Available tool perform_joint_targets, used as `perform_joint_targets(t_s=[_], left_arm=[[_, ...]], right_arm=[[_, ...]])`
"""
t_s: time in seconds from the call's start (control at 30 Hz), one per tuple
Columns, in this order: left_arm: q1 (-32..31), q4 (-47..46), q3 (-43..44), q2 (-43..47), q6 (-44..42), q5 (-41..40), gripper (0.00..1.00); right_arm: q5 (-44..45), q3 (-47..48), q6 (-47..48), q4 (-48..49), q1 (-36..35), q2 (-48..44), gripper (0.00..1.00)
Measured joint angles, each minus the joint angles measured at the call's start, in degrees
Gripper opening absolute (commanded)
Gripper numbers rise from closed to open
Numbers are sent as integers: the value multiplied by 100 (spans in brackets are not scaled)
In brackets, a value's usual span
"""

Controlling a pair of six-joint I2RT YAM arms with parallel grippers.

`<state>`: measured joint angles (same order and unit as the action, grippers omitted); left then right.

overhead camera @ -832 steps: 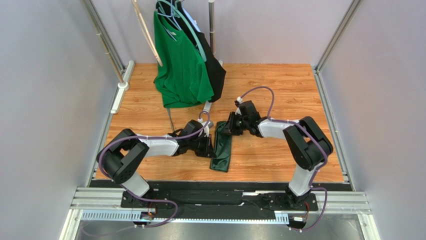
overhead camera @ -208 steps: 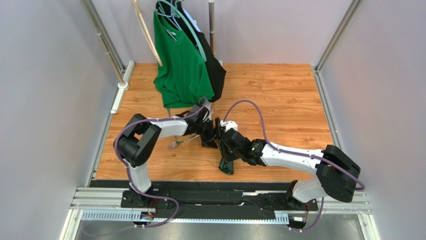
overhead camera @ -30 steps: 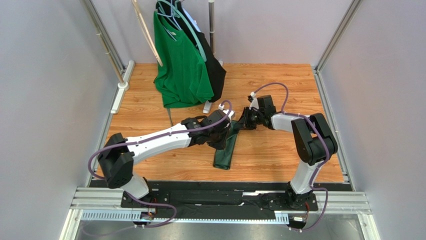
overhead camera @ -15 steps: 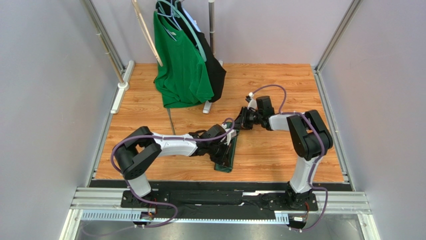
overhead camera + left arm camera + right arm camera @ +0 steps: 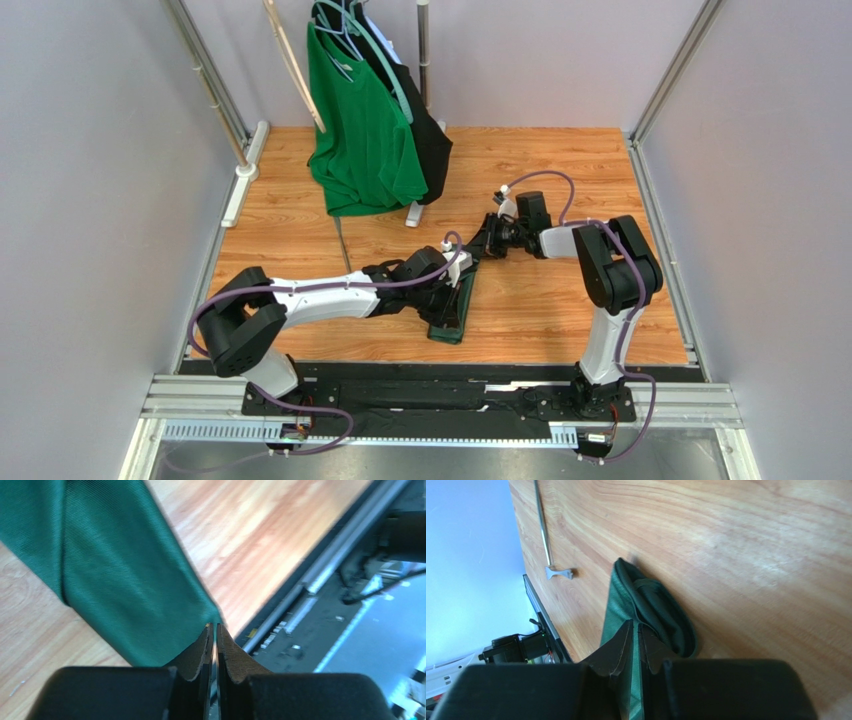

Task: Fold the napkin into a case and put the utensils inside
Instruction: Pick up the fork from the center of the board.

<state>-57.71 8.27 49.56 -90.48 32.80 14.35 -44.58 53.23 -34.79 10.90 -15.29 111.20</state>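
The left fingers (image 5: 197,654) stand almost together, a mere slit between their pads and nothing seen in it, with their tips at a corner of the near end of a narrow, flat dark forest-green cloth case (image 5: 455,323). Whether they touch the cloth cannot be told. The right fingers (image 5: 618,647) are clamped on the rim at the case's far end, green cloth pinched between them beside its gaping, rounded mouth. Against the view from half a second before, both pairs sit where they sat, the left over the case's near half and the right at its far tip. The left arm's elbow and shoulder links have swung lower and further left, leaving that arm stretched longer and flatter across the light wooden surface (image 5: 560,300). A second ago the left fingers were nearer the case's far end. The case has kept its lie: flat on the wood at the centre, between the two arms, its long axis running from the near edge toward the far side and leaning a little right as it goes, mouth pointing away from the arm bases toward the right wrist. Past its near end runs the aluminium rail (image 5: 690,402). At the far left hang a bright green T-shirt (image 5: 365,140) and a black garment (image 5: 435,150).
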Motion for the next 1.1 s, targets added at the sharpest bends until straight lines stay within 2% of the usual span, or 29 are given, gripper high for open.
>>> perform_joint_targets(t_s=[0.13, 0.3, 0.4, 0.6, 0.7, 0.8, 0.93, 1.1], left_arm=[[-7, -107, 0, 133, 44, 221, 5], [-7, -503, -118, -350, 133, 507, 3], [15, -901, -282, -800, 299, 776, 2], [-26, -1167, -284, -883, 321, 767, 2], [-35, -1064, -227, -861, 278, 632, 3], [-46, -723, -42, -859, 175, 439, 8], [-48, -339, 42, -730, 28, 271, 20], [24, 437, 111, -76, -79, 114, 20]], right_arm=[[0, -74, 0, -48, 0, -319, 12], [13, -243, 0, 13, 9, -474, 12], [33, -282, -15, 72, 50, -339, 12], [-122, -267, -101, 278, 243, 72, 11], [-155, -278, -107, 308, 321, 72, 12], [-127, -352, -133, 330, 422, 20, 12], [-55, -437, -122, 289, 514, -83, 12], [24, -334, -33, 101, 522, -87, 12]])
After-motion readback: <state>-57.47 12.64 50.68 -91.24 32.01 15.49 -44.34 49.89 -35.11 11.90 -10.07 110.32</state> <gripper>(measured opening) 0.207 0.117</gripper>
